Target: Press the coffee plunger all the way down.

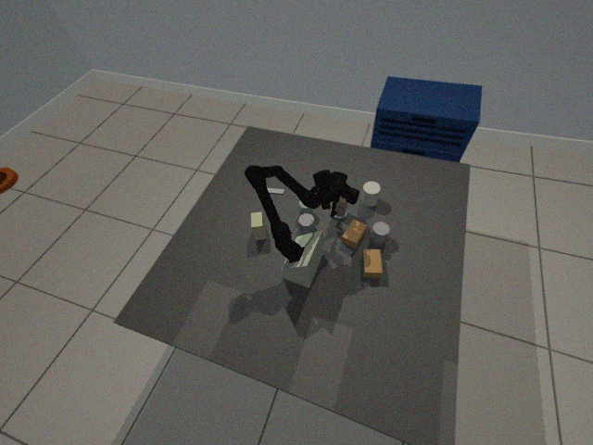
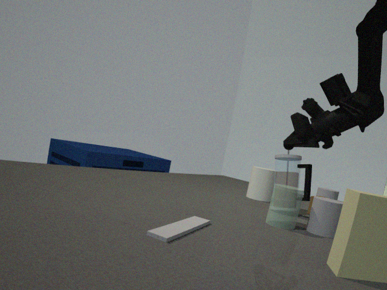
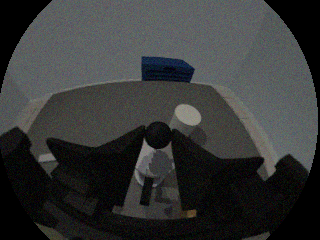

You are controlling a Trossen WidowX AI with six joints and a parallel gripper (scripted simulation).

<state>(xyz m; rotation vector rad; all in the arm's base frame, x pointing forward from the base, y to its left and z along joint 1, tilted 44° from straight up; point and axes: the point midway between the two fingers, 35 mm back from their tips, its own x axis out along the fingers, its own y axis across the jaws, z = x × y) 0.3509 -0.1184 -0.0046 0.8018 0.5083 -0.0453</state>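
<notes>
The glass coffee press (image 2: 282, 218) stands upright on the dark mat, its black handle (image 2: 308, 183) (image 3: 146, 192) on one side. Its pale lid (image 2: 288, 156) sits on top, and a short length of thin rod (image 2: 288, 151) shows above it. My gripper (image 2: 288, 144) (image 3: 158, 130) is shut on the round black plunger knob (image 2: 287, 145) (image 3: 158, 136), which sits between the fingertips a little above the lid. In the top view the arm hides much of the press. The plunger's lower end is hard to make out through the glass.
A white cylinder (image 1: 372, 188) (image 2: 260, 183) (image 3: 188, 115) stands behind the press. Grey cylinders (image 1: 306, 220) (image 1: 380, 230) and orange boxes (image 1: 354, 233) (image 1: 372, 263) are nearby. A yellow block (image 1: 257, 219) (image 2: 359, 234) and a flat white slab (image 1: 275, 191) (image 2: 178, 228) lie further off.
</notes>
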